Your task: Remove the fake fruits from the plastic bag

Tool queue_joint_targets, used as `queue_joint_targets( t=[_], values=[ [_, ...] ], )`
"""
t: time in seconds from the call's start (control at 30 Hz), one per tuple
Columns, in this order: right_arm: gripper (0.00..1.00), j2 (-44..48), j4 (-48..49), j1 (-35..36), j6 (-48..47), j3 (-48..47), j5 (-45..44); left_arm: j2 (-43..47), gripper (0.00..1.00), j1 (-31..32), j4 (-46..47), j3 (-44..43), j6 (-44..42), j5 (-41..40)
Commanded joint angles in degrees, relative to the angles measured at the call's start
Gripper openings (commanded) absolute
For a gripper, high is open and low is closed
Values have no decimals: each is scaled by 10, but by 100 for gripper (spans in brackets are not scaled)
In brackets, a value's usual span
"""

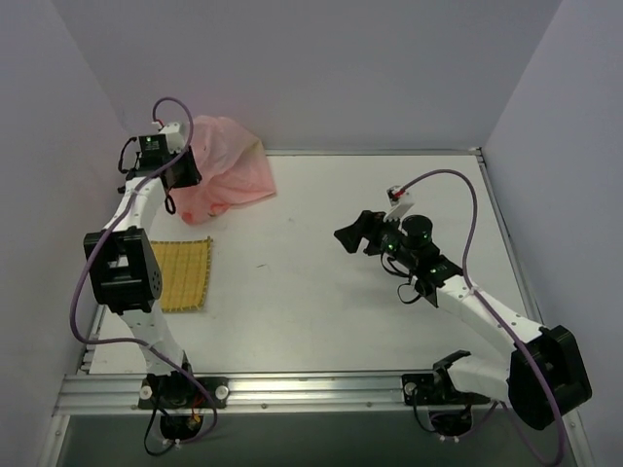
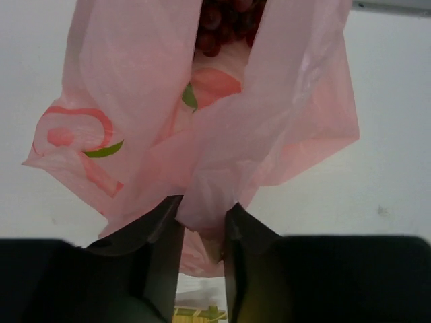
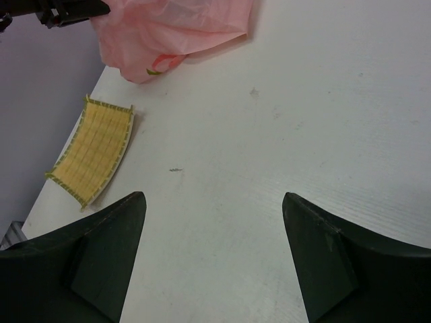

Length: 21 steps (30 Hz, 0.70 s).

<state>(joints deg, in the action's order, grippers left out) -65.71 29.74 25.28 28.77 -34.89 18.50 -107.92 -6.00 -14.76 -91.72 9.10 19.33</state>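
The pink plastic bag [image 1: 229, 167] hangs at the table's far left corner, lifted by one fold. My left gripper [image 1: 187, 167] is shut on that fold; in the left wrist view the bag [image 2: 269, 114] is pinched between the fingers of the left gripper [image 2: 204, 214]. Inside the bag's opening I see dark red fruit [image 2: 222, 23], a cluster like grapes, and a red and green patch [image 2: 205, 91] that is fruit or print. Other fruits are hidden. My right gripper [image 1: 348, 234] is open and empty above the table's middle, far from the bag [image 3: 175, 27].
A flat yellow woven mat [image 1: 183, 272] lies at the table's left edge, near the left arm; it also shows in the right wrist view [image 3: 91, 149]. White walls close the back and sides. A metal rail [image 1: 292, 389] runs along the near edge.
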Motion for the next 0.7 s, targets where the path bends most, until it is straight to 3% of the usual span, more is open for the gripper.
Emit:
queue_joint_targets(
  t=[0.0, 0.03, 0.07, 0.1, 0.23, 0.37, 0.5, 0.6, 0.63, 0.67],
  values=[
    [77, -22, 28, 13, -14, -31, 3, 45, 22, 23, 39, 6, 14, 35],
    [75, -28, 30, 15, -14, -33, 4, 53, 9, 31, 60, 18, 27, 27],
    [73, -35, 32, 19, -14, -36, 6, 63, 3, 40, 68, 43, 35, 19],
    [66, -49, 33, 27, -14, -43, 7, 86, 2, 54, 96, 59, 60, 14],
    [53, -93, 37, 45, -7, -73, 4, 147, 2, 124, 218, 171, 157, -18],
    [53, -154, 42, 61, -2, -115, 3, 156, 5, 191, 313, 239, 233, -32],
    [64, -218, 60, 65, 0, -154, 0, 106, 10, 242, 342, 233, 260, -26],
    [73, -244, 80, 66, 15, -179, -4, 90, 34, 269, 333, 210, 257, -27],
    [75, -249, 87, 67, 18, -183, -2, 91, 51, 270, 327, 204, 253, -29],
    [76, -253, 87, 71, 18, -188, -4, 97, 53, 269, 318, 195, 249, -30]
  ],
)
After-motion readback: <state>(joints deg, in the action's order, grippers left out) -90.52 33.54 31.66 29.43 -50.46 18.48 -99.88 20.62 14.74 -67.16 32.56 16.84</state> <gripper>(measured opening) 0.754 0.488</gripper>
